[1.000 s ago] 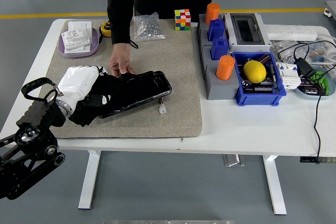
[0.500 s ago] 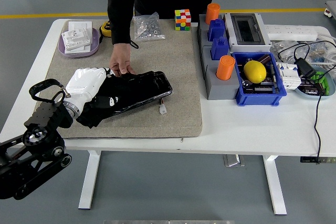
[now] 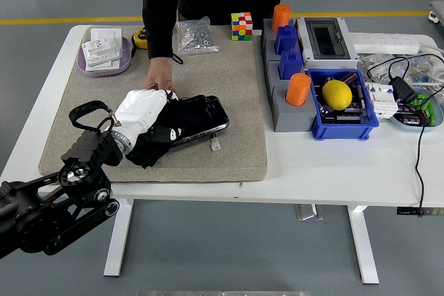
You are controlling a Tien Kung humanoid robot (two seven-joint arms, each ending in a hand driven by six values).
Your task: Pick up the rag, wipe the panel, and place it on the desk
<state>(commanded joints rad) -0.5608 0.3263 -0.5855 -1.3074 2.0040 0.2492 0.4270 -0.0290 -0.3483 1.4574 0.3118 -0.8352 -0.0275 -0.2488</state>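
Since a second ago our left hand (image 3: 141, 110) has slid rightward along the panel (image 3: 198, 117), dragging the rag (image 3: 154, 145) with it. We see the white hand lying on the black rag, fingers curled down onto the cloth and pressing it against the glossy black panel on the mat (image 3: 229, 74). We cannot tell whether the fingers pinch the cloth or only bear on it. Rag and panel lie toward the mat's front. Just behind our hand, a person's hand (image 3: 158, 75) touches the panel's far edge. A small white connector (image 3: 216, 145) lies beside the panel's right end. Farther right stand a blue bin (image 3: 343, 121) and a lemon (image 3: 336, 93).
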